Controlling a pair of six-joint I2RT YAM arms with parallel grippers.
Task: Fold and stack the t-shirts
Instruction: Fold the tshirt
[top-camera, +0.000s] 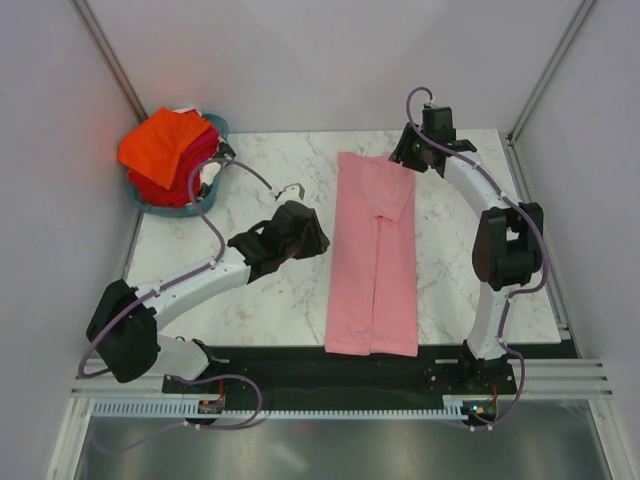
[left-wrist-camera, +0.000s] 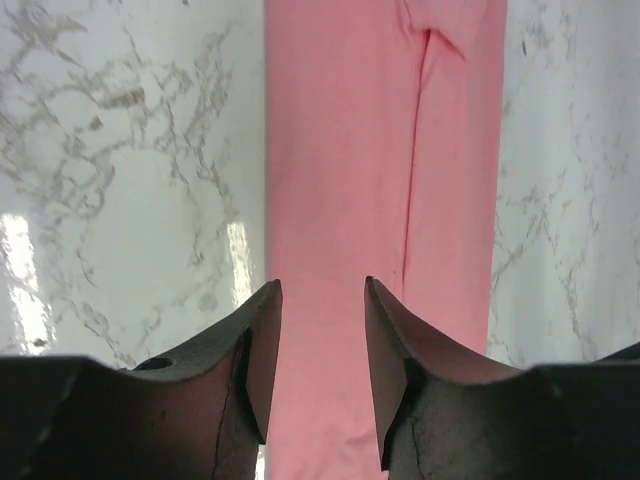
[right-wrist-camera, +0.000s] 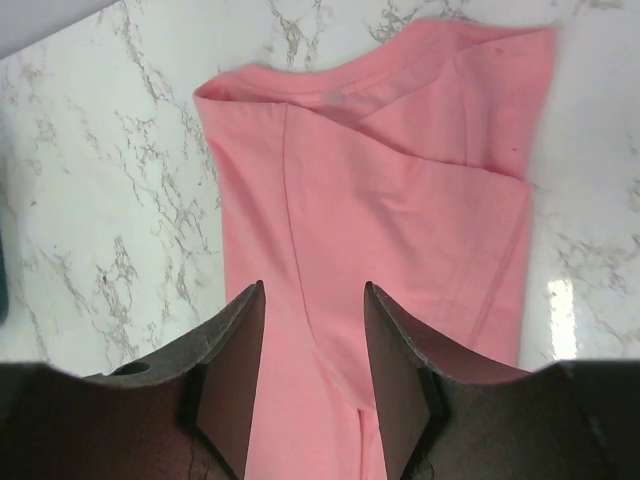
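The light pink t-shirt (top-camera: 375, 260) is lying on the marble table (top-camera: 260, 300), folded lengthwise into a narrow strip. It is running from the near edge at centre towards the far side, with both sleeves tucked in. At mid-table, the left gripper (top-camera: 320, 240) is hovering just left of the strip. In the left wrist view its jaws are standing apart and released, with nothing between them. Farther back, the right gripper (top-camera: 405, 155) is hanging at the collar end, on the strip's right edge, also released and empty. At the far left, the teal basket (top-camera: 218, 124) is holding an orange t-shirt (top-camera: 160, 145) over a red t-shirt (top-camera: 175, 182).
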